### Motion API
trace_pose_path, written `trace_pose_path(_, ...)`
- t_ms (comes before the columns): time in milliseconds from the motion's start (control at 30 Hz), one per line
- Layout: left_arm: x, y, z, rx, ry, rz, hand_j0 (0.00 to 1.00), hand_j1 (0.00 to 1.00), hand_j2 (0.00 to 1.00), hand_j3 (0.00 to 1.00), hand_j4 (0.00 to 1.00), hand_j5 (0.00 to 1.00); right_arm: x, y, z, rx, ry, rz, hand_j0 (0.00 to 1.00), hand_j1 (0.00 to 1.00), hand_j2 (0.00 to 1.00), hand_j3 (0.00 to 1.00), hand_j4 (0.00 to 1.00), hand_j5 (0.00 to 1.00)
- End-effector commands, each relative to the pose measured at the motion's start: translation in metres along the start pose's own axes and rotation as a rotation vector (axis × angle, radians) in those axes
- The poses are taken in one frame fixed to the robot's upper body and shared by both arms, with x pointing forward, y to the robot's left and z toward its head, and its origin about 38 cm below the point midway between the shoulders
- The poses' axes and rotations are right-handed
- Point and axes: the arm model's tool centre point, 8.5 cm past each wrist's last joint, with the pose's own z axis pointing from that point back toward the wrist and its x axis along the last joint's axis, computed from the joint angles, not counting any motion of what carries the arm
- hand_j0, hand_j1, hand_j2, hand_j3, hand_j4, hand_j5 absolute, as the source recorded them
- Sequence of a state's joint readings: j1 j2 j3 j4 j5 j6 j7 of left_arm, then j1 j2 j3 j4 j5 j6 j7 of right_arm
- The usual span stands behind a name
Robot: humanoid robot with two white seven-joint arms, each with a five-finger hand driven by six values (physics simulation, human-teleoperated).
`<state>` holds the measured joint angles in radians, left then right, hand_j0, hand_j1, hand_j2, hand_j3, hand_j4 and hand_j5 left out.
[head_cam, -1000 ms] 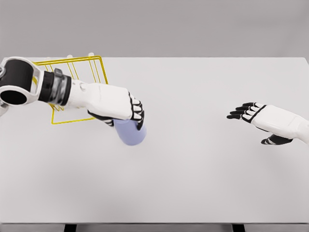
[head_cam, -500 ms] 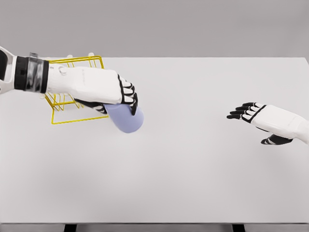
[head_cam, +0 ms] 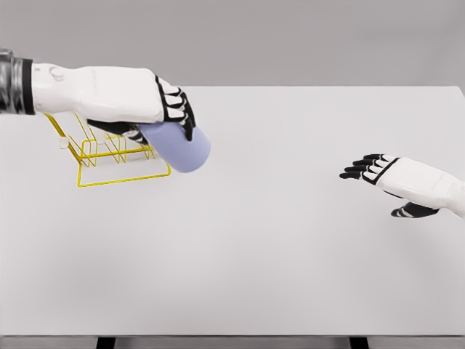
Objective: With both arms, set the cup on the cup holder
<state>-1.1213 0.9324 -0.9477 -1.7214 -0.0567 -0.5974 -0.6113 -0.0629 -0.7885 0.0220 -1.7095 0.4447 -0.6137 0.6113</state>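
Note:
A lavender cup hangs tilted in the air, gripped by my left hand, whose black-tipped fingers curl over its top. Cup and hand sit just right of and above the yellow wire cup holder, which stands on the table's far left; my forearm hides the holder's upper part. My right hand hovers over the right side of the table with its fingers stretched out and holds nothing.
The white table fills the view, its front edge along the bottom of the picture. A grey wall lies behind its far edge.
My left hand has lifted the cup up and slightly left, from table height to level with the holder's top. The right hand has stayed put.

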Motion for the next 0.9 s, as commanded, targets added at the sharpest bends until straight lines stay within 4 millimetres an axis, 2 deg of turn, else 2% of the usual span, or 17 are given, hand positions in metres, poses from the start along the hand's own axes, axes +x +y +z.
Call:
trace_pose_path(0, -0.002, 0.004, 0.008, 0.016, 0.014, 0.007, 0.45, 0.45, 0.45, 0.45, 0.45, 0.45, 0.000, -0.001, 0.000, -0.005, -0.001, -0.005, 1.00, 1.00, 1.00, 1.00, 1.00, 1.00)
trace_pose_path(367, -0.010, 0.005, 0.021, 0.023, 0.061, 0.026, 0.45, 0.45, 0.45, 0.45, 0.45, 0.45, 0.000, -0.001, 0.000, -0.004, 0.000, -0.004, 1.00, 1.00, 1.00, 1.00, 1.00, 1.00)
trace_pose_path(567, -0.015, 0.008, 0.040, 0.024, 0.111, 0.020, 0.45, 0.45, 0.45, 0.45, 0.45, 0.45, 0.000, -0.001, 0.000, -0.005, -0.001, -0.005, 1.00, 1.00, 1.00, 1.00, 1.00, 1.00)
trace_pose_path(867, -0.033, -0.004, 0.051, 0.015, 0.172, 0.070, 0.45, 0.45, 0.45, 0.45, 0.45, 0.45, 0.000, 0.000, 0.000, -0.002, 0.000, -0.005, 1.00, 1.00, 1.00, 1.00, 1.00, 1.00)
